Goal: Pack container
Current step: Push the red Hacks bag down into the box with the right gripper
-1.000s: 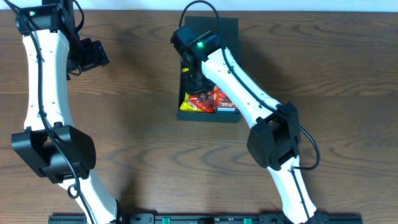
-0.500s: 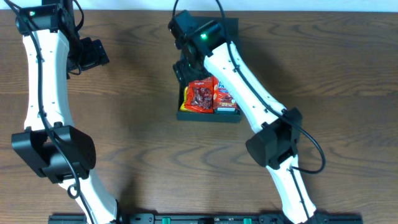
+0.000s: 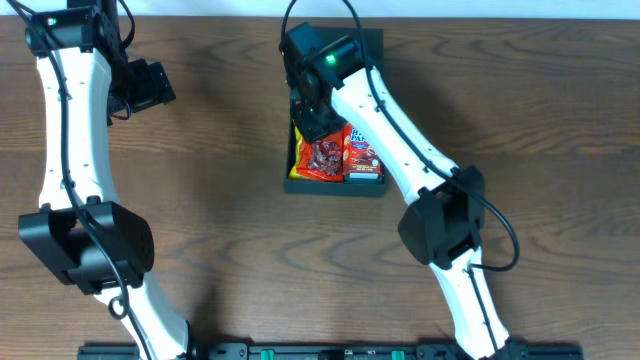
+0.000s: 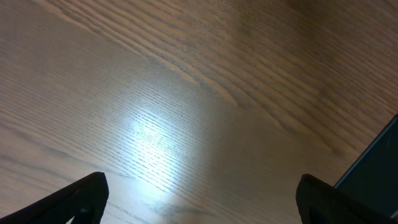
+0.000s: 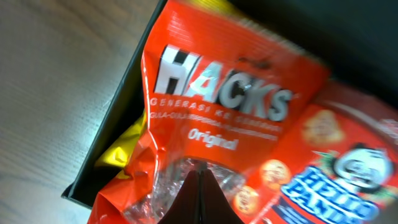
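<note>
— Where do we see the container point(image 3: 372, 48)?
— At the far centre of the table point(image 3: 220, 200), under our right gripper point(image 5: 199, 177), whose fingers are pressed together with the tips at the Hacks bag point(image 5: 217, 93) inside. Our left gripper point(image 4: 200, 198) hangs wide apart, empty.

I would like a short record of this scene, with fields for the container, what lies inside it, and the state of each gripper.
container: dark teal box, open at the top, on the wooden table
contents: red Hacks bag, Hello Panda pack beside it, yellow pack partly under the bag
right arm: right gripper shut, tip at the Hacks bag; a pinch on it cannot be told
left arm: left gripper open, holds nothing, over the table away from the contents
</note>
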Action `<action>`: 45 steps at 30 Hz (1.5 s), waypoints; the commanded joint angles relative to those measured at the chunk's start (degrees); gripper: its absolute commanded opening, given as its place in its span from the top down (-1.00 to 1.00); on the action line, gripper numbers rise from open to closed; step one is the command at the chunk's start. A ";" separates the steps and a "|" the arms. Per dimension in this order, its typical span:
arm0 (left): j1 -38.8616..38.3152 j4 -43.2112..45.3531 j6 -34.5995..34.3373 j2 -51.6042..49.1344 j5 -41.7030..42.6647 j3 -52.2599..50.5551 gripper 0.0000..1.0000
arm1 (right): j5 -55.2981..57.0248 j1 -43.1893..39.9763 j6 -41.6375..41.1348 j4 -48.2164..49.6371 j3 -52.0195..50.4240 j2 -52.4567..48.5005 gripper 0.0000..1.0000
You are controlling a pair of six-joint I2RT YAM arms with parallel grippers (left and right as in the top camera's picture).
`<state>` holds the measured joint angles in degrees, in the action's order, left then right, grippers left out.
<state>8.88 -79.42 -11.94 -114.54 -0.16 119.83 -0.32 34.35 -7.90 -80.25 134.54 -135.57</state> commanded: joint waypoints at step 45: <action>0.09 -0.02 0.42 1.20 -0.02 1.25 -0.95 | -0.68 2.01 2.80 15.28 -5.29 0.11 0.97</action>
<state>8.88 -79.37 -11.94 -114.54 -0.19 119.83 -4.58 35.94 -4.97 -65.19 128.77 -134.89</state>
